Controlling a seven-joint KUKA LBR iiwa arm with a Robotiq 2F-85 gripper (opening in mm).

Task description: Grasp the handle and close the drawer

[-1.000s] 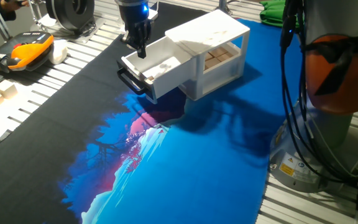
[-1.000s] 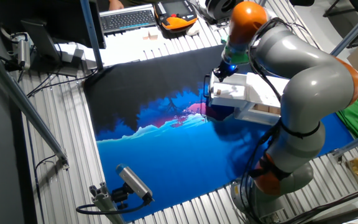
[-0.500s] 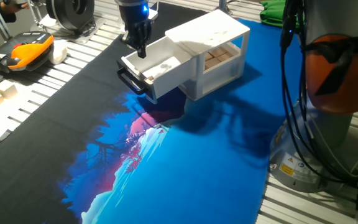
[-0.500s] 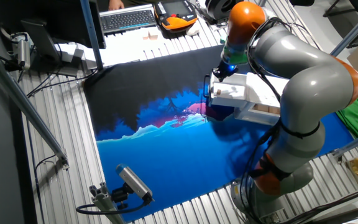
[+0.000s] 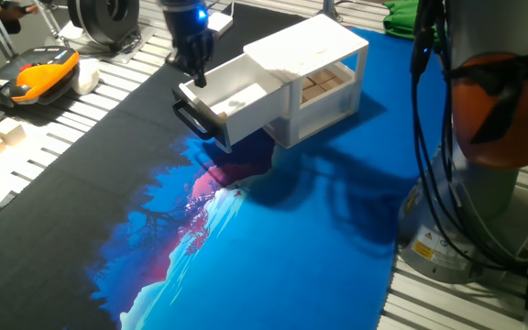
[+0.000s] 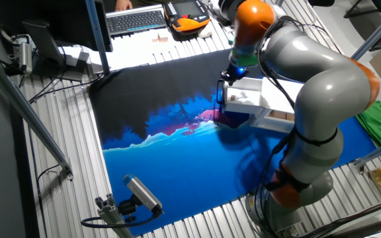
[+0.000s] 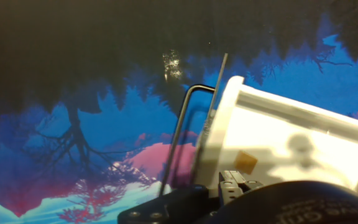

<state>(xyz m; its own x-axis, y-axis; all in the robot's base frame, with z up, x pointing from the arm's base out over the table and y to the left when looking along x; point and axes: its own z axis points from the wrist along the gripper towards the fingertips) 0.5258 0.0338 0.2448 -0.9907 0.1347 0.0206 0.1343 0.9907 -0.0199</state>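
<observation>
One offset matters: gripper [image 5: 196, 77] above drawer [image 5: 230, 103] front edge, handle [image 5: 191, 123] just beyond & lower, bar crosswise to push dir. Holds nothing; fingers shut.

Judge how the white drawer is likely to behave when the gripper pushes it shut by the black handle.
The drawer looks like thin, nearly empty plastic, so it probably slides easily. The small cabinet merely stands on the cloth, so it may shift backward or twist instead. The handle is a slim bar; the gripper, hanging above the drawer's front edge, might slip off it.
</observation>
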